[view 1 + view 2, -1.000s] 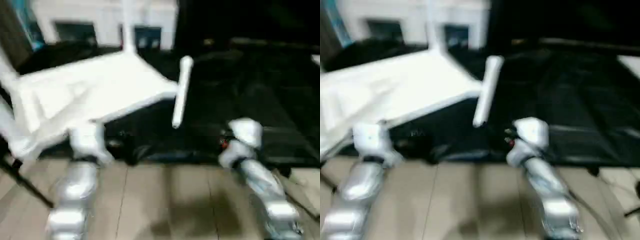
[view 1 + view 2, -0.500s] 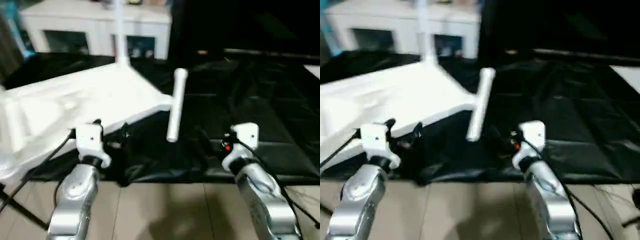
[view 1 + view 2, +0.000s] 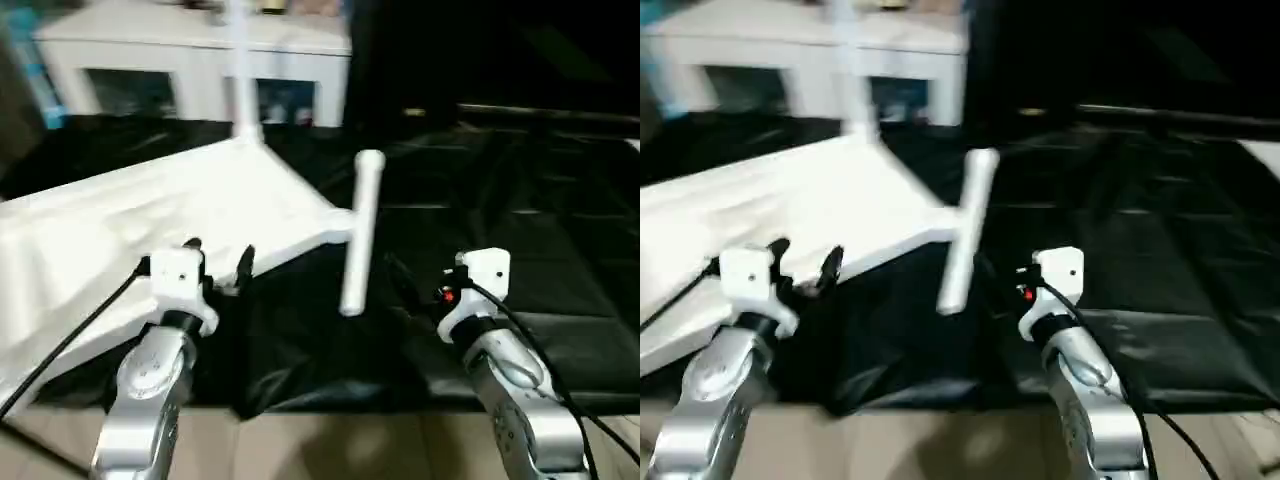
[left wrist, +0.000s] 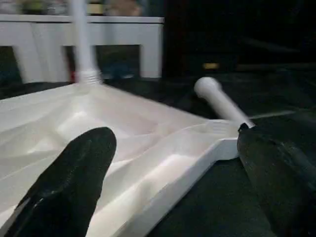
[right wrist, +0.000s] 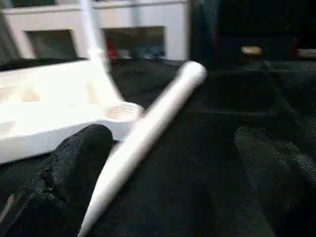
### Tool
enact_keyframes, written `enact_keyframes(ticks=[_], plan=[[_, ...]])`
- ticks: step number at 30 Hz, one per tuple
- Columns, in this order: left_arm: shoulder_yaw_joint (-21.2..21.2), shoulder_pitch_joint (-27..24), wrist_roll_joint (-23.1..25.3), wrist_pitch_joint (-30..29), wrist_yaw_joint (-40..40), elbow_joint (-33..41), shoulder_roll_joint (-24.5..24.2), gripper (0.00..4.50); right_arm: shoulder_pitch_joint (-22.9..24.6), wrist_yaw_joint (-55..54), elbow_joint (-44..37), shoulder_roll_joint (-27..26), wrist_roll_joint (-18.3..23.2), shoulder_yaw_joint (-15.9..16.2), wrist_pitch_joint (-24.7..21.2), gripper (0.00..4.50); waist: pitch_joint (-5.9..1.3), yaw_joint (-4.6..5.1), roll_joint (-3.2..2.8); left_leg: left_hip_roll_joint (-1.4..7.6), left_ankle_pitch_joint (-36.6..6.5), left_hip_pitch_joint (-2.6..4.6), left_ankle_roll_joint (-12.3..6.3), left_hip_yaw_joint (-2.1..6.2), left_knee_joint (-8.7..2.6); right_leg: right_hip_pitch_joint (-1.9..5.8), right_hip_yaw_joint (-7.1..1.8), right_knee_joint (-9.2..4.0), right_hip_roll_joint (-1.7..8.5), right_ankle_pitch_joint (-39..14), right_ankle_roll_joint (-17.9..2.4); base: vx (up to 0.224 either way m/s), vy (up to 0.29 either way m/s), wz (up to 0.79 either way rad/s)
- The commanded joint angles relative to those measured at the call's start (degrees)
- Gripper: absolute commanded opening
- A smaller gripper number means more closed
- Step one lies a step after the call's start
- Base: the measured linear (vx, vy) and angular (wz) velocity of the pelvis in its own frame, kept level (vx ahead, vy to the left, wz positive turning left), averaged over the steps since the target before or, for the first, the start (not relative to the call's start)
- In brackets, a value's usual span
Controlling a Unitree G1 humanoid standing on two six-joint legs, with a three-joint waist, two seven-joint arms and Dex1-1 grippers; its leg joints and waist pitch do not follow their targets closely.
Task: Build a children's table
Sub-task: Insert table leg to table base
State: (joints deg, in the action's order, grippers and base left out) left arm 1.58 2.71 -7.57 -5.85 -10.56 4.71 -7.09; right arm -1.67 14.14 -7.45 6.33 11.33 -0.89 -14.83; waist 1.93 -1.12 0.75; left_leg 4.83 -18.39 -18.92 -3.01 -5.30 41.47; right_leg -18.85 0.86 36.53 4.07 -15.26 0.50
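The children's table lies upside down on the left of the black cloth, its white ribbed top (image 3: 150, 215) facing up. One white leg (image 3: 240, 70) stands upright in the far corner socket. A second leg (image 3: 358, 235) lies slanted beside the near right corner socket (image 5: 121, 111); whether it sits in it I cannot tell. My left gripper (image 4: 173, 140) is open above the top's near edge. My right gripper (image 5: 173, 143) is open too, and the slanted leg (image 5: 148, 128) lies to the left of its fingers, untouched.
The black-draped work table (image 3: 520, 200) stretches to the right with bare wrinkled cloth. Its front edge meets the light floor (image 3: 330, 445) between my forearms. A white cabinet (image 3: 190, 60) stands behind the table. Cables trail from both wrists.
Both arms have reached further forward over the cloth. The view has shifted as well. The white top and legs look unmoved.
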Motion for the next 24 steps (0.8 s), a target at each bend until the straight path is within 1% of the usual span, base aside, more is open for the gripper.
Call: enact_keyframes(ticks=[1, 2, 3, 4, 5, 6, 7, 8, 9, 10, 11, 12, 13, 14, 15, 16, 17, 18, 19, 20, 21, 22, 23, 24], plan=[[-1.5, 0.1, -0.1, 0.0, -0.1, -0.3, -1.1, 4.47, -0.4, 0.0, -0.2, -0.8, -0.2, 1.1, 0.4, 4.5, -2.16, -2.27, 0.82, 2.78, 5.6, -5.83, 0.35, 1.02, -0.69, 6.96, -5.82, -8.51, 8.59, -17.1, -16.8, 0.122, -0.007, -0.04], [-1.5, 0.2, 0.0, 0.1, -0.1, -0.5, -1.0, 4.47, -0.4, 0.0, -0.2, -0.7, -0.1, 1.0, 0.4, 4.5, -1.84, -2.4, 0.43, 3.1, 7.3, -5.53, 0.49, 0.76, -2.19, 6.36, -4.4, -8.77, 7.38, -17.1, -17.6, 0.189, 0.017, 0.01], [-1.6, 0.3, 0.0, 0.1, -0.2, -0.6, -0.9, 4.47, -0.4, 0.0, -0.2, -0.6, 0.0, 0.9, 0.5, 4.5, -1.82, -2.41, -1.63, 4.48, 9.5, -3.77, -0.29, 0.21, -7.16, 5.46, -1.13, -8.72, 4.26, -18.6, -16.6, 0.128, 0.023, 0.03], [-1.5, 0.3, 0.1, 0.1, -0.2, -0.7, -0.8, 4.47, -0.4, 0.0, -0.1, -0.4, 0.0, 0.8, 0.5, 4.5, -0.4, -1.34, -3.24, 6.12, -0.4, -1.77, -0.35, 0.55, -11.43, 3.45, 2.08, -7.62, 0.41, -21.5, -12.6, 0.129, 0.071, 0.03], [-1.5, 0.4, 0.2, 0.2, -0.2, -0.7, -0.6, 4.47, -0.4, 0.0, 0.0, -0.3, 0.1, 0.7, 0.5, 4.5, -1.16, -0.1, -3.71, 7.74, -8.5, -0.2, -0.81, 2.26, -12.42, 2.52, 2.68, -5.57, -1.09, -20.1, -10.8, 0.167, 0.065, 0.08], [-1.4, 0.4, 0.2, 0.2, -0.3, -0.8, -0.5, 4.47, -0.5, -0.1, 0.0, -0.2, 0.1, 0.5, 0.5, 4.5, -2.84, 1.24, -4.57, 11.16, -12.7, 6.1, -5.74, 6.81, -13.13, -1.31, 2.69, 0.32, -0.97, -10.4, -8.4, 0.167, 0.065, 0.08], [-1.3, 0.4, 0.2, 0.3, -0.5, -0.9, -0.5, 4.47, -0.7, -0.1, 0.1, -0.2, 0.2, 0.4, 0.4, 4.5, -3.33, 1.78, -4.62, 11.86, -7.6, 7.24, -13.97, 8.47, -12.42, -3.34, 2.66, 3.19, -0.5, -5.8, -3.6, 0.187, 0.028, 0.07], [-1.2, 0.4, 0.2, 0.4, -0.6, -1.0, -0.5, 4.47, -0.7, -0.1, 0.1, -0.2, 0.1, 0.3, 0.4, 4.5, -3.55, 1.96, -4.27, 11.9, -2.5, 7.52, -18.42, 8.71, -11.84, -4.6, 2.6, 4.11, -0.06, -4.7, -1.1, 0.143, 0.006, -0.07], [-1.1, 0.4, 0.2, 0.4, -0.7, -1.0, -0.5, 4.47, -0.7, -0.1, 0.1, -0.2, 0.1, 0.3, 0.4, 4.5, -2.89, 1.74, -3.39, 11.73, 3.9, 6.67, -23.34, 7.81, -11.56, -5.96, 1.83, 4.76, 0.9, -3.1, 1.8, 0.143, 0.006, -0.07], [-1.0, 0.4, 0.2, 0.5, -0.7, -1.0, -0.6, 4.47, -0.7, -0.1, 0.1, -0.3, 0.1, 0.3, 0.4, 4.5, -2.6, 1.56, -2.27, 9.9, 5.5, 5.32, -23.29, 5.94, -11.81, -5.58, 1.0, 2.94, 1.52, -0.2, 1.7, 0.112, -0.037, -0.08], [-1.0, 0.4, 0.2, 0.5, -0.7, -1.0, -0.6, 4.47, -0.7, -0.1, 0.1, -0.3, 0.1, 0.3, 0.4, 4.5, -2.51, 1.41, -1.32, 7.97, 3.7, 4.3, -20.87, 4.34, -11.06, -4.57, -0.06, 0.07, 2.32, 2.1, 0.5, 0.098, -0.082, 0.01], [-0.9, 0.4, 0.2, 0.5, -0.7, -1.0, -0.7, 4.47, -0.6, -0.1, 0.1, -0.3, 0.1, 0.2, 0.3, 4.5, -2.66, -0.29, 0.9, 2.28, -3.5, -0.51, -13.89, -0.32, -7.94, 1.38, -4.06, -5.75, 5.22, -2.8, -2.6, 0.098, -0.082, 0.01], [-0.9, 0.3, 0.0, 0.5, -1.0, -0.9, -0.6, 4.47, -0.5, -0.1, 0.0, -0.4, 0.2, 0.2, 0.2, 4.5, -3.04, -1.91, 1.63, 1.37, -1.1, -4.92, -8.25, 0.32, -0.72, 6.95, -8.69, -7.84, 11.2, -11.3, -6.0, 0.113, -0.071, 0.0], [-0.9, 0.1, -0.2, 1.2, -1.4, -0.9, -0.6, 4.47, -0.4, -0.2, 0.0, -0.4, 0.3, 0.2, 0.2, 4.5, -3.02, -2.31, 1.84, 1.71, 1.6, -5.74, -5.18, 0.56, 0.15, 6.88, -8.22, -7.66, 10.65, -11.7, -7.4, 0.122, -0.042, -0.11], [-0.4, -0.1, -0.5, 1.4, -2.7, -0.7, -0.6, 4.47, -0.2, -0.2, -0.2, -0.5, 0.4, 0.1, 0.1, 4.5, -2.23, -2.48, 1.53, 1.93, 7.3, -6.14, -0.54, 0.84, -1.01, 5.73, -5.79, -7.1, 8.4, -8.2, -9.4, 0.122, -0.042, -0.11], [-0.2, -0.2, -0.6, 1.2, -3.2, -0.7, -0.7, 4.47, -0.2, -0.2, -0.2, -0.5, 0.5, 0.0, 0.1, 4.5, -1.99, -2.59, 0.19, 3.27, 13.8, -5.43, 1.11, 0.95, -5.13, 4.29, -3.02, -6.02, 6.2, -0.1, -11.9, 0.1, -0.031, -0.08], [0.1, -0.2, -0.7, 1.0, -3.7, -0.7, -0.7, 4.47, -0.1, -0.2, -0.2, -0.5, 0.6, 0.0, 0.1, 4.5, -2.44, -2.6, -0.53, 3.8, 17.3, -4.94, 1.01, 0.6, -7.58, 3.98, -1.57, -4.96, 4.24, 4.2, -11.9, 0.105, 0.028, -0.04], [1.8, -0.2, -1.1, 1.6, -6.6, -0.7, -1.2, 4.47, -0.4, 0.0, 0.2, -0.1, 0.9, -0.4, 0.0, 4.5, -2.8, -2.52, -1.65, 5.58, 19.9, -4.06, -1.72, 0.66, -9.79, 2.56, -0.04, -3.34, 1.95, 11.3, -9.1, 0.105, 0.028, -0.04], [2.0, -0.1, -1.5, 1.6, -7.4, -0.7, -1.3, 4.47, -0.4, 0.0, 0.3, 0.0, 0.9, -0.5, 0.0, 4.5, -4.21, -2.45, -2.61, 8.05, 25.8, -1.43, -3.42, 1.96, -7.96, 0.63, -0.32, -0.95, 1.73, 19.4, -7.7, 0.122, 0.051, 0.05], [2.2, -0.1, -2.0, 1.4, -8.2, -0.8, -1.4, 4.47, -0.5, 0.0, 0.4, 0.1, 0.8, -0.6, 0.0, 4.5, -4.21, -2.45, -2.61, 8.05, 25.8, -1.43, -3.42, 1.96, -7.96, 0.63, -0.32, -0.95, 1.73, 19.4, -7.7, 0.084, 0.04, 0.07], [3.1, 0.7, -2.2, 0.1, -9.7, -1.5, -1.8, 4.47, -0.9, -0.1, 0.7, 0.6, 0.5, -0.9, -0.1, 4.5, -4.84, -2.58, -2.77, 8.85, 38.3, -0.06, -5.2, 3.02, -7.0, -0.73, -0.48, -0.25, 2.28, 25.3, -8.0, 0.084, 0.04, 0.07], [3.7, 1.3, -3.0, -0.8, -11.0, -2.0, -1.9, 4.47, -1.1, 0.0, 1.0, 1.1, 0.3, -1.1, -0.2, 4.5, -4.34, -2.85, -2.3, 8.25, 37.0, -0.94, -4.97, 2.4, -7.3, -0.53, -0.74, -0.92, 2.95, 24.2, -8.1, 0.0, 0.0, 0.0], [3.8, 1.4, -3.2, -1.0, -11.4, -2.1, -2.0, 4.47, -1.2, 0.1, 1.0, 1.2, 0.2, -1.1, -0.3, 4.5, -4.06, -3.16, -2.09, 7.65, 33.3, -1.6, -4.25, 1.69, -7.68, -0.09, -0.8, -1.38, 3.3, 23.1, -8.4, 0.0, 0.0, 0.0], [4.6, 2.4, -4.4, -3.5, -13.3, -2.7, -2.1, 4.47, -1.6, 0.5, 1.4, 2.0, 0.0, -1.3, -0.5, 4.5, -3.52, -3.8, -1.9, 7.22, 21.7, -2.36, -1.94, 0.6, -8.57, 0.37, -0.99, -2.22, 3.92, 18.5, -9.2, 0.0, 0.0, 0.0]])
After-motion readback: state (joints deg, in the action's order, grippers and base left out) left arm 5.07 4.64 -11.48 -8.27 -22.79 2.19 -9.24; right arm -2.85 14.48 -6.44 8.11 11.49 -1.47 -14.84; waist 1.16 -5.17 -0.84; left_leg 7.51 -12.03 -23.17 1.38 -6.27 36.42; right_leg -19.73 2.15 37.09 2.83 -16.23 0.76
